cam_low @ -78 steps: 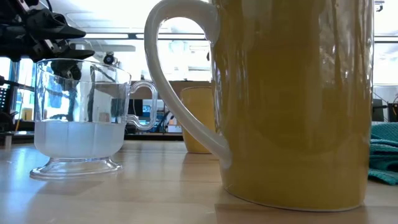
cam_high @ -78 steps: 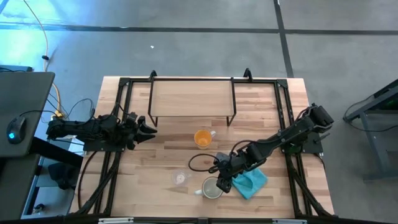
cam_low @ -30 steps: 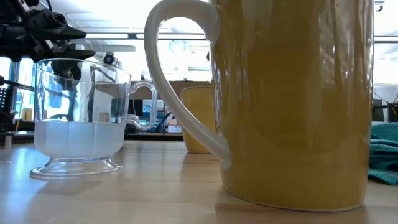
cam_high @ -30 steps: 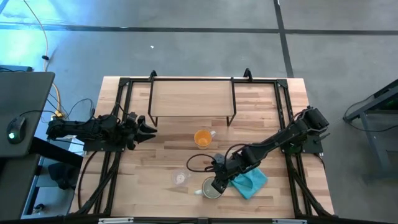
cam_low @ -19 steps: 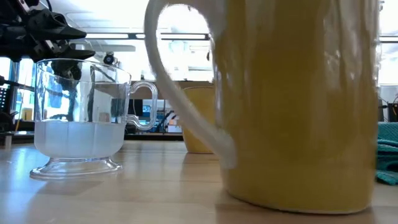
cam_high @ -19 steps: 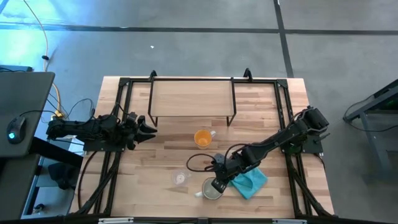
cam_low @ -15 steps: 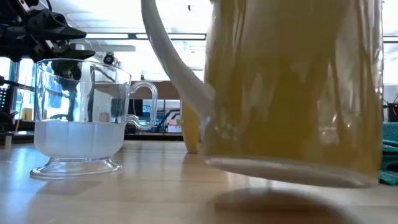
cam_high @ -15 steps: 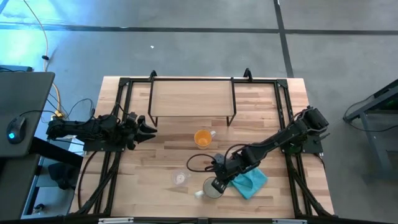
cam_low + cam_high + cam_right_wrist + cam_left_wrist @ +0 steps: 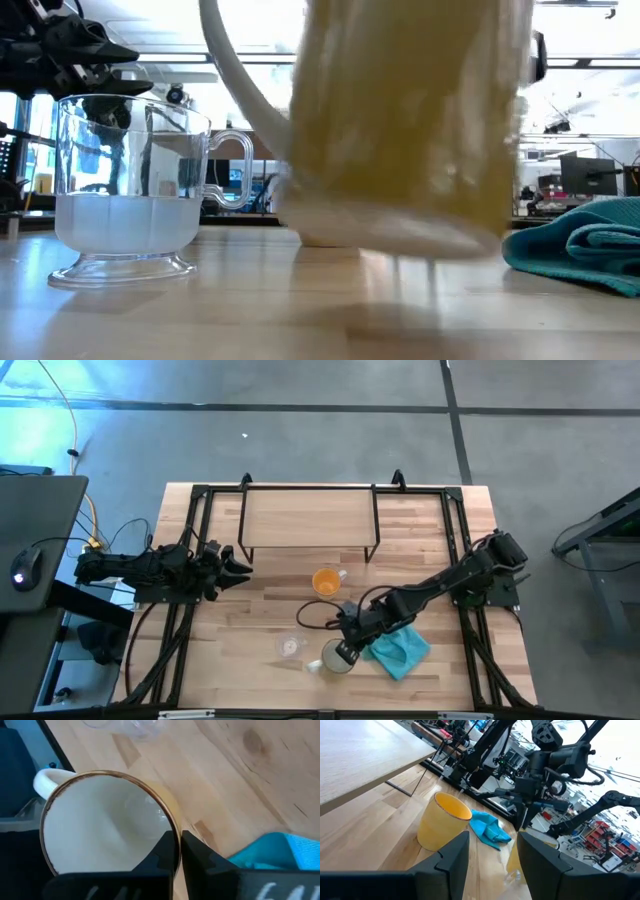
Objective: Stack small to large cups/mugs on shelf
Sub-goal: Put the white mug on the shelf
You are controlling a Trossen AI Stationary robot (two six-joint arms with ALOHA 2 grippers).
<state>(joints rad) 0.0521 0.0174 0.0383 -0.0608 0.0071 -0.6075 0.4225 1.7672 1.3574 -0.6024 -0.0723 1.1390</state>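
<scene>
Right pincer (image 9: 347, 651) clamps cream mug (image 9: 338, 658) rim | mug off tabletop (image 9: 260, 620)

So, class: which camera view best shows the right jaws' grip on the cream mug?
The right wrist view: the jaws pinch the cream mug at its rim. The high view shows it tiny, the low view only its lifted base, the left wrist view little.
</scene>
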